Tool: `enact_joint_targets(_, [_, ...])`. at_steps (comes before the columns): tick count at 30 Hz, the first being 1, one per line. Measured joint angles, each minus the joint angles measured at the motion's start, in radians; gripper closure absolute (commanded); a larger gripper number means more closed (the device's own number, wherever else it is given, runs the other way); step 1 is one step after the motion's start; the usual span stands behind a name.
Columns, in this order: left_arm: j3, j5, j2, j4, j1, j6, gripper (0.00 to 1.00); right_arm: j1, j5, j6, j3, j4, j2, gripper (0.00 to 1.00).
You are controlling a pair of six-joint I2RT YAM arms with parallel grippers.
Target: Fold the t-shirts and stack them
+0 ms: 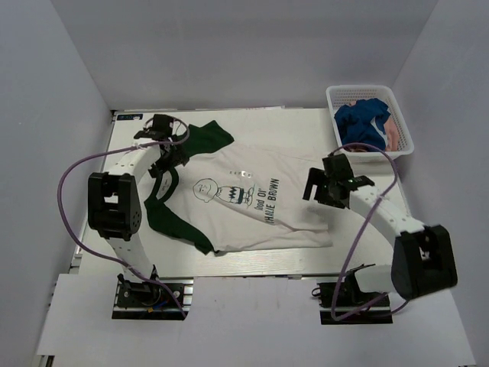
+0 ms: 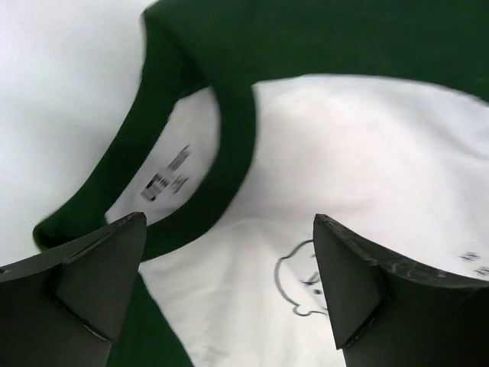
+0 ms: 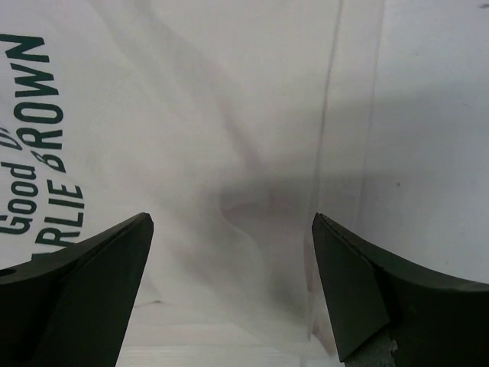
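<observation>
Top view, cream t-shirt (image 1: 252, 210): spread flat on the table (image 1: 298, 126), print up, neck toward the left arm and hem toward the right arm; one dark green sleeve points to the far side, the other to the near edge.
Top view, basket (image 1: 331, 98): white mesh, at the far right corner of the table, close to the cream shirt.
Top view, blue t-shirt (image 1: 359, 118): crumpled inside the basket.
Top view, pink t-shirt (image 1: 392, 131): also in the basket, on its right side, partly under the blue one.
Top view, left gripper (image 1: 165, 170): over the neck end of the cream shirt.
Top view, right gripper (image 1: 319, 186): over the hem end, near the shirt's right edge.
Left wrist view, fingers: spread wide, released, nothing between them.
Left wrist view, collar (image 2: 238, 130): dark green band curving below the fingers, with the neck label (image 2: 165, 180) inside it.
Left wrist view, cartoon face (image 2: 299, 284): black outline on cream cloth, close to the right finger.
Right wrist view, fingers: spread wide, released, gripping nothing.
Right wrist view, cloth: lightly wrinkled cream fabric below the fingers; the green lettering (image 3: 38, 145) lies at the left.
Right wrist view, hem (image 3: 330, 115): a stitched line running up the frame, with bare table to its right.
</observation>
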Motion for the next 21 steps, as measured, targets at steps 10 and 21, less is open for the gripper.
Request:
enact_joint_targets(10, [0.156,0.116,0.171,0.043,0.0,0.054,0.0,0.039,-0.021,-0.024,0.23,0.058,0.417,0.1])
enact_joint_targets(21, [0.47,0.1,0.449,-0.055,0.027,0.087,0.0,0.002,0.035,-0.023,0.76,0.01,0.834,0.1])
